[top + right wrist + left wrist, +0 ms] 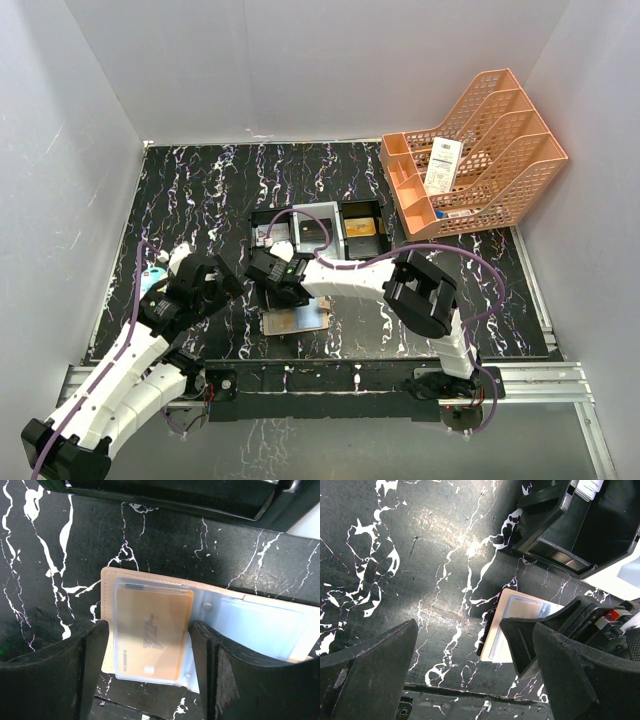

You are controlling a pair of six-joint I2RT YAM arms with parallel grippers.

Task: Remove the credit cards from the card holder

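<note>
Gold card (152, 640) flat between right pincer (148, 626) jaws

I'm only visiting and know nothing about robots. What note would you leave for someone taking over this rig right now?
Left gripper: jaws wide open, empty, above the table near the wallet.
Right gripper: jaws open, straddling the gold card sleeved in the wallet.
Done: a second gold card and a black card lie in the tray.
To do: pull out the sleeved gold card.
</note>
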